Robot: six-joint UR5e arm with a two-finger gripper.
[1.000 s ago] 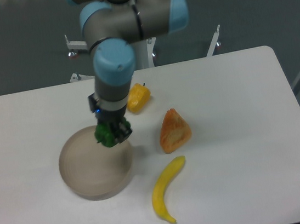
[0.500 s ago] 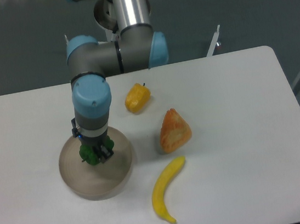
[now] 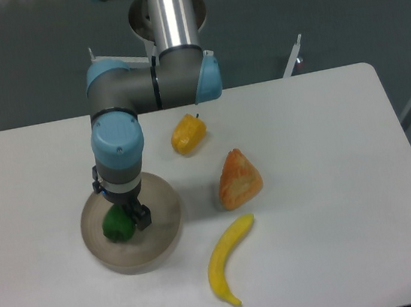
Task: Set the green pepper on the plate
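**Green pepper over the plate, arm standing above it**

A dark grey wall is filling the background, with white frame legs [image 3: 293,57] showing behind the white table [image 3: 316,131]. The arm is reaching down at the left side. Below it the plate [image 3: 166,230] is sitting on the tabletop, and the green pepper [image 3: 116,226] is lying inside its rim, left of centre. The gripper [image 3: 127,218] is pressing right against the pepper; the fingers are parted, not clamping it. A banana [image 3: 229,260], an orange wedge-shaped fruit [image 3: 238,179] and a yellow pepper [image 3: 188,134] are lying to the right.
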